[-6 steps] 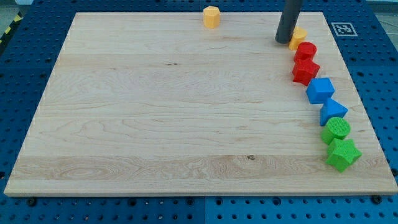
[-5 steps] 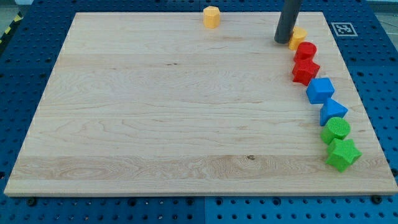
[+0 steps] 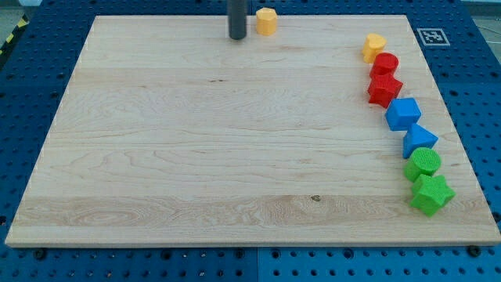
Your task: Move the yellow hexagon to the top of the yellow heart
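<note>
The yellow hexagon (image 3: 266, 21) stands near the board's top edge, a little right of centre. My tip (image 3: 237, 37) is just to its left, a small gap apart. The yellow heart (image 3: 373, 46) lies far to the right, at the top of a curved row of blocks along the board's right side.
Below the yellow heart run a red cylinder (image 3: 384, 64), a red star (image 3: 384, 88), a blue cube (image 3: 403, 113), a blue triangle (image 3: 419, 140), a green cylinder (image 3: 423, 163) and a green star (image 3: 431, 193). A marker tag (image 3: 430, 36) sits off the wooden board's (image 3: 196, 157) top right corner.
My tip has moved left along the top of the board, from beside the yellow heart to just left of the yellow hexagon. No block has moved.
</note>
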